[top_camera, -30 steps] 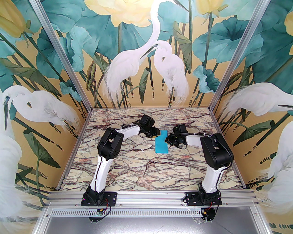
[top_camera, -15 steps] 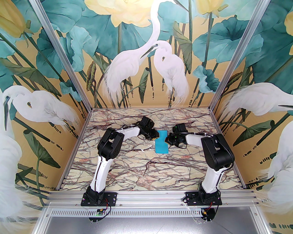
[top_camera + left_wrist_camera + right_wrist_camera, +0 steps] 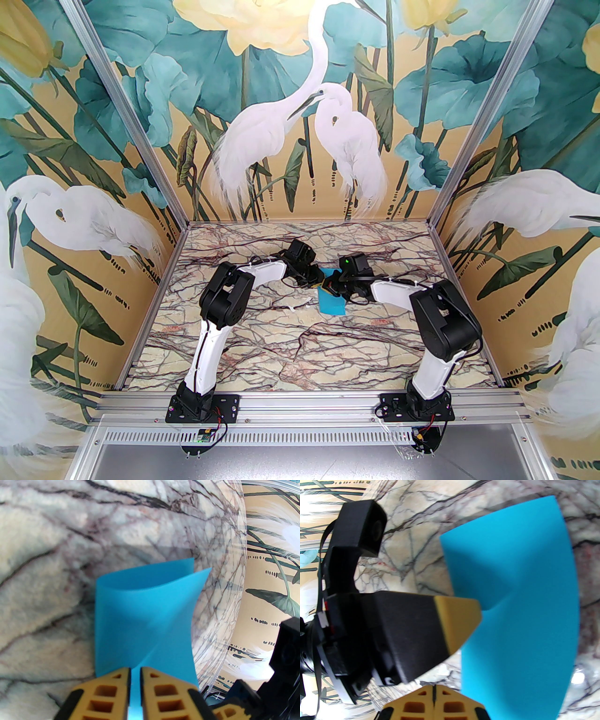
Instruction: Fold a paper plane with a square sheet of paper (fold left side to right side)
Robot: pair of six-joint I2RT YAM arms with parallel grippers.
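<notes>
The square sheet of paper [image 3: 333,305] is bright cyan-blue and lies mid-table, doubled over loosely, its upper layer bowed up. It has no paper plane shape. My left gripper [image 3: 134,670] is slightly open with its fingertips on the sheet, and blue paper shows in the narrow slit between the yellow fingers [image 3: 164,686]. In the top view that left gripper [image 3: 319,281] sits at the sheet's left far side. My right gripper [image 3: 434,692] is shut with nothing between its fingers, close beside the sheet [image 3: 515,592]. From above, the right gripper [image 3: 331,287] hovers over the sheet's far half.
The marble-patterned table [image 3: 328,347] is walled by painted panels at the back and both sides. A small white scrap [image 3: 296,305] lies left of the sheet. Both wrists crowd together at the table's middle, and the right wrist's black camera housing [image 3: 287,644] stands close to my left fingers.
The right arm swung left and now covers the sheet's far half. The left gripper narrowed on the paper and shifted slightly.
</notes>
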